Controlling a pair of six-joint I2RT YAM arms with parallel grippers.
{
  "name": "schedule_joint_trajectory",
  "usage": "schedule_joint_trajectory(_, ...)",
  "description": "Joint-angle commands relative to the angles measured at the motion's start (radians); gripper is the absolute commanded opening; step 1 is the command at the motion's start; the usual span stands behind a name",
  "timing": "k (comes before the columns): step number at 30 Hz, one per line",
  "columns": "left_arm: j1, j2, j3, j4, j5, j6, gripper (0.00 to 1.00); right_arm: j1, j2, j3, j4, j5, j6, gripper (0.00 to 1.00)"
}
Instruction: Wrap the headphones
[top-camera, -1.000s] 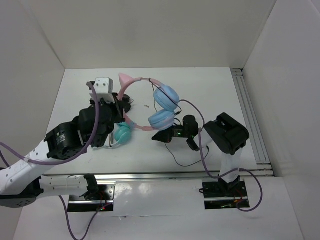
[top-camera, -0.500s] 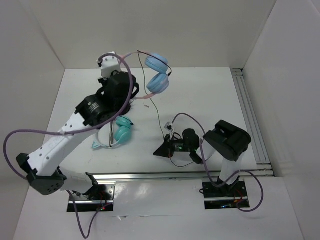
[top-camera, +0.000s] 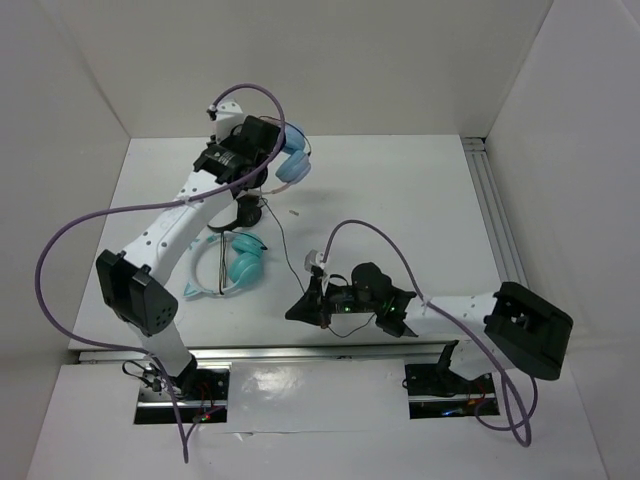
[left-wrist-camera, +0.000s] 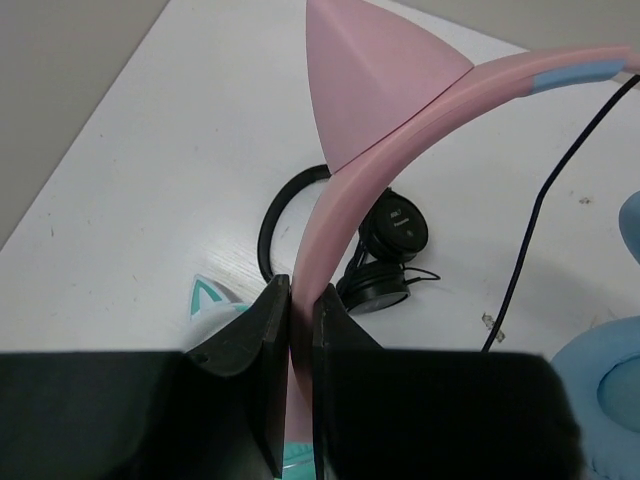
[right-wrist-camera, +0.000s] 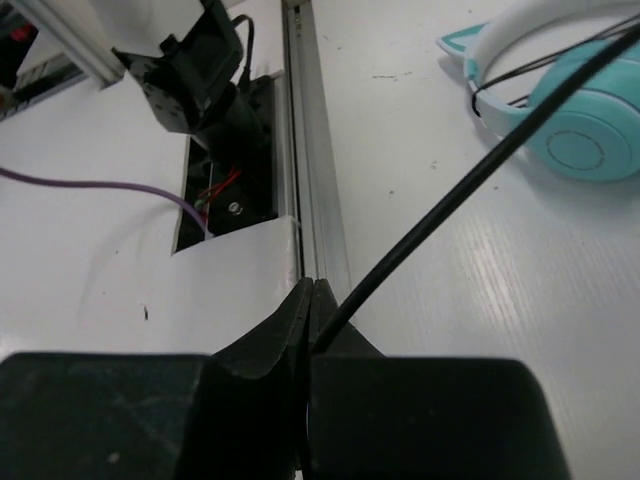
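Observation:
The headphones have a pink cat-ear headband (left-wrist-camera: 372, 110), light blue ear cups (top-camera: 291, 165) and a thin black cable (top-camera: 281, 243). My left gripper (top-camera: 256, 143) is shut on the headband (left-wrist-camera: 301, 292) and holds the pair up near the table's back, a little left of centre. One blue cup shows at the lower right of the left wrist view (left-wrist-camera: 603, 372). My right gripper (top-camera: 295, 311) is near the front edge, shut on the cable (right-wrist-camera: 470, 180), which runs taut from its jaws (right-wrist-camera: 312, 298) up toward the headphones.
A teal-cupped pair with a whitish headband (top-camera: 240, 264) lies at left centre and shows in the right wrist view (right-wrist-camera: 580, 135). A small black pair (top-camera: 248, 212) lies under the lifted headphones (left-wrist-camera: 392, 250). A metal rail (right-wrist-camera: 318, 150) runs along the front edge.
My left arm has stretched out and carried the headphones back and to the left. My right gripper has moved left toward the front edge with the cable, drawing it out.

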Motion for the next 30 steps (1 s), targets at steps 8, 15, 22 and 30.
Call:
schedule_joint_trajectory(8,0.046,0.040,-0.087,0.026,0.066,-0.052,0.00,0.058,-0.256,0.187,-0.467,0.234,-0.242,0.00)
schedule_joint_trajectory(15,-0.040,0.013,-0.213,0.040,0.224,0.069,0.00,-0.072,-0.287,0.386,-0.662,0.342,-0.385,0.00)
schedule_joint_trajectory(22,-0.237,-0.019,-0.313,0.001,0.101,0.214,0.00,-0.177,-0.317,0.498,-0.740,0.454,-0.492,0.00)
schedule_joint_trajectory(30,-0.304,-0.174,-0.435,-0.054,0.158,0.227,0.00,-0.276,-0.400,0.485,-0.754,0.547,-0.502,0.00)
